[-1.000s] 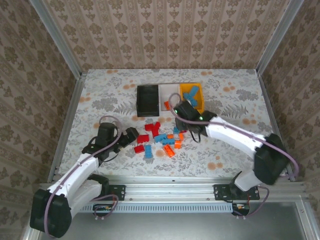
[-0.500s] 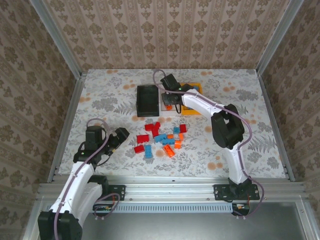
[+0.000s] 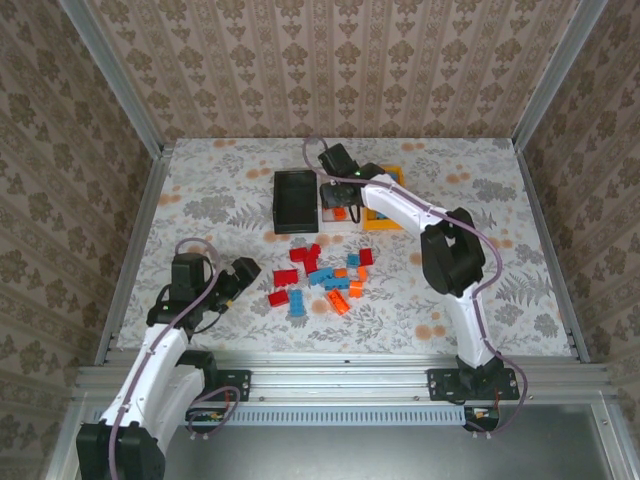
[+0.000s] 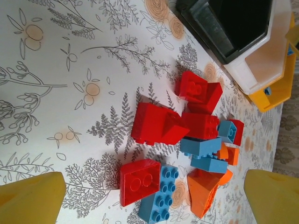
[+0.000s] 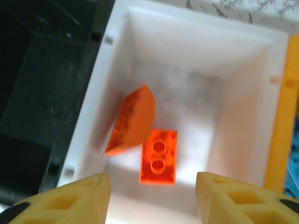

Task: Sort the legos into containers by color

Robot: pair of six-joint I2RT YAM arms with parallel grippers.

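Several red, light blue and orange legos (image 3: 322, 275) lie in a loose pile mid-table. My left gripper (image 3: 244, 276) stands open just left of the pile, nothing between its fingers; from the left wrist a red brick (image 4: 139, 181) and a blue brick (image 4: 162, 196) sit nearest to the left gripper (image 4: 152, 205). The containers stand in a row behind: black bin (image 3: 296, 200), white bin (image 3: 331, 196), yellow bin (image 3: 380, 221). My right gripper (image 5: 152, 198) hangs open over the white bin (image 5: 201, 51), where a flat orange brick (image 5: 159, 156) and a blurred curved orange piece (image 5: 133, 119) show.
The black bin (image 5: 42, 93) beside the white one has nothing visible in it. The yellow bin (image 5: 282, 126) holds blue pieces (image 5: 294, 172). Metal rails and patterned walls border the table on all sides. Open tabletop lies left and right of the pile.
The right arm swung from beside the pile to above the white bin and its jaws opened; an orange piece now shows loose in the bin. The left arm drew back slightly to the left.
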